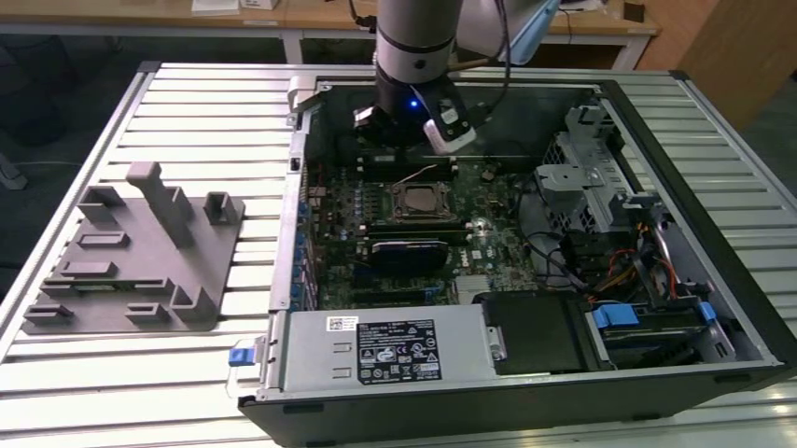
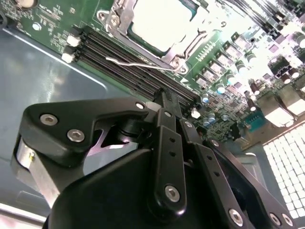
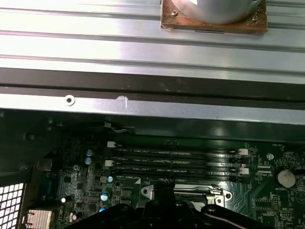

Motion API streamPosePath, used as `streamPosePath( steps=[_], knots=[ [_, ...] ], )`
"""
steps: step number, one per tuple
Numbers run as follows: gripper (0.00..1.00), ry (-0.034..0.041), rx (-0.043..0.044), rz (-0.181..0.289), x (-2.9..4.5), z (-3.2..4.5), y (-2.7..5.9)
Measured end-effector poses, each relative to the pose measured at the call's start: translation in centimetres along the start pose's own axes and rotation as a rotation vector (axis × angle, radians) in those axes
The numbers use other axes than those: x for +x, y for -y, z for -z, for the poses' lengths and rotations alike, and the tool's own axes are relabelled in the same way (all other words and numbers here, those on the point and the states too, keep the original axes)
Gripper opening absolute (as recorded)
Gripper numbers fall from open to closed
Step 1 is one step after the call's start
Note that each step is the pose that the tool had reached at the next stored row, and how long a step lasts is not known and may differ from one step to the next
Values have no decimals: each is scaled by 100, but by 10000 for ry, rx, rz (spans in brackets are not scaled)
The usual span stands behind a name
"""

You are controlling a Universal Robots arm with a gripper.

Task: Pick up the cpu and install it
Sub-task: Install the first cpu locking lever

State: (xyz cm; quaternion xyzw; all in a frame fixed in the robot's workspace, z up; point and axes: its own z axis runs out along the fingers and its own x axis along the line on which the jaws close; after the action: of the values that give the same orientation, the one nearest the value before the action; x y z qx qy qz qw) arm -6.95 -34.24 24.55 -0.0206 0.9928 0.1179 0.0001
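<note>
The cpu [image 1: 419, 198] lies flat in the dark socket frame on the motherboard [image 1: 492, 201] inside the open computer case, its silver top facing up. In the second wrist view the cpu [image 2: 161, 21] is bright, with the socket's metal frame around it and a thin wire lever [image 2: 138, 64] beside it. My gripper [image 1: 398, 142] hangs just above the board, over the memory slots [image 3: 176, 160] on the far side of the socket. Its black fingers [image 2: 164, 102] are together, with nothing between them. It is apart from the cpu. The gripper [image 3: 167, 196] also appears in the first wrist view.
A grey moulded tray [image 1: 125, 257] with upright posts stands on the slatted table at the exterior view's left. Inside the case are a power supply [image 1: 386, 350], a drive cage [image 1: 585, 182] and cable bundles [image 1: 610, 257]. The case wall [image 3: 152, 107] runs close behind the gripper.
</note>
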Motion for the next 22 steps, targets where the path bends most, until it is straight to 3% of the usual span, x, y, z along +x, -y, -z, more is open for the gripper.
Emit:
streamPosePath(
  steps=[6,16,19,22],
  knots=[
    [11,20,2,3,-1,-4,2],
    [11,677,29,-40,0,-56,21],
    [11,821,35,-89,0,-79,28],
    [11,904,43,-214,0,-111,38]
  ],
)
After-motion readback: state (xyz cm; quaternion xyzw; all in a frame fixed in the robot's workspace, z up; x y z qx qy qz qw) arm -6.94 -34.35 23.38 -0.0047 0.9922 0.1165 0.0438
